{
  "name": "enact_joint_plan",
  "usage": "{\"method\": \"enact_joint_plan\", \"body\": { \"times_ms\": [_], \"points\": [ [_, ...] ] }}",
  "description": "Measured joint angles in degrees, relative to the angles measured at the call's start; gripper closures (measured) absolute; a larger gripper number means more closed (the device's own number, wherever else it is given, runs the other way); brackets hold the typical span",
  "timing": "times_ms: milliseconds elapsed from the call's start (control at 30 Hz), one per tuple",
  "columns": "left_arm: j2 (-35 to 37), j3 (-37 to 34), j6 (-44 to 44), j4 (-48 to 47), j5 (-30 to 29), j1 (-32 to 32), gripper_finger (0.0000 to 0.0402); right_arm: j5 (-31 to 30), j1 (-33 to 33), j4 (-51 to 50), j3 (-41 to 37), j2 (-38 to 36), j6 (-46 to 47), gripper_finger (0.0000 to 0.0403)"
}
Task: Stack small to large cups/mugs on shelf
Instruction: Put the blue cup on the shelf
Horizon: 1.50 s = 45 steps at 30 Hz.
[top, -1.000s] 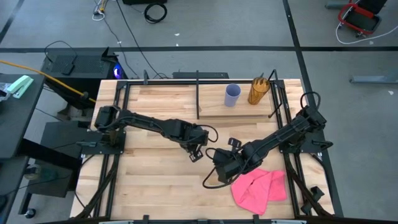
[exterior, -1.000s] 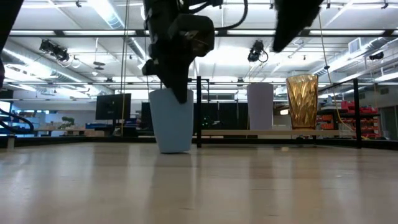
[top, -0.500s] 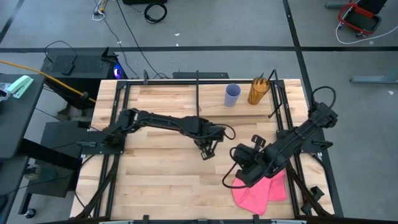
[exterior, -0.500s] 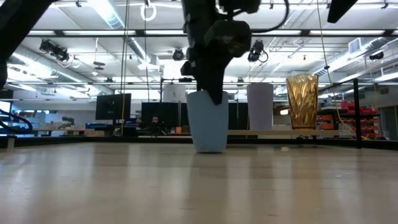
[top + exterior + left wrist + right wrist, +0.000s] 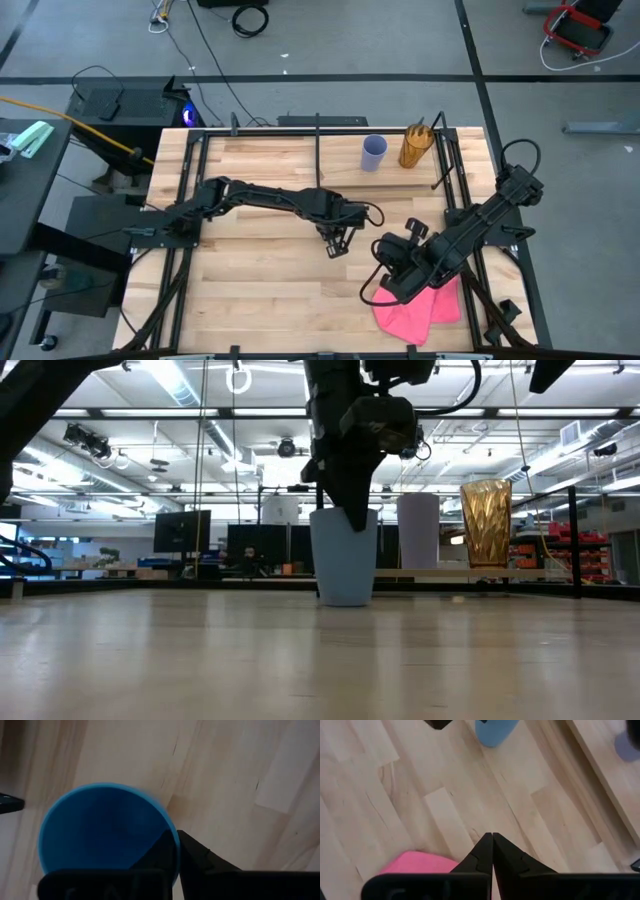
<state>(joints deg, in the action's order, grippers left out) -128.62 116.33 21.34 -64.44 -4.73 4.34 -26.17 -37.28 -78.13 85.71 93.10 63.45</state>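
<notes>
The short blue cup (image 5: 345, 565) stands upright near the table's middle, its open mouth filling the left wrist view (image 5: 100, 835). My left gripper (image 5: 338, 246) is shut on its rim from above. The lavender cup (image 5: 373, 152) and the amber cup (image 5: 415, 146) stand upright side by side on the shelf (image 5: 345, 180) at the far right; both also show in the low view (image 5: 418, 530) (image 5: 486, 525). My right gripper (image 5: 385, 290) is shut and empty, near the left edge of the pink cloth (image 5: 418, 305). My left gripper pinches the blue cup's rim (image 5: 176, 837) with one finger (image 5: 160, 855) inside the cup and one (image 5: 200, 857) outside. The fingers come from above, pointing down. The cup stays upright below them; I cannot tell whether its base touches the table.
The thin black divider post (image 5: 318, 150) stands at the shelf's left end, and black frame rails run along both table sides. The pink cloth lies at the near right and also shows in the right wrist view (image 5: 420, 865). Bare planks lie at the near left.
My left gripper has gone toward the table's right edge with the blue cup, most of the way in the first half second; the cup has stayed upright. My right gripper has drawn back toward the right, over the pink cloth's edge.
</notes>
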Motion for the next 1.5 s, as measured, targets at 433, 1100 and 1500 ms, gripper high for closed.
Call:
{"method": "enact_joint_plan", "body": {
  "times_ms": [433, 1100, 1500],
  "points": [
    [-0.11, -0.04, 0.07, 1.42, 2.09, 0.00, 0.0332, -0.90, 0.01, 0.00, 0.00, 0.02, -0.16, 0.0384],
    [-0.10, 7.37, -0.13, -0.84, 1.96, -0.12, 0.0274, -1.97, 0.01, 0.02, 0.00, 0.04, 0.01, 0.0384],
    [0.60, 18.72, -0.67, -21.15, -4.49, -1.00, 0.0276, -1.92, 0.65, 0.04, 0.00, -0.20, -0.46, 0.0384]
  ]
}}
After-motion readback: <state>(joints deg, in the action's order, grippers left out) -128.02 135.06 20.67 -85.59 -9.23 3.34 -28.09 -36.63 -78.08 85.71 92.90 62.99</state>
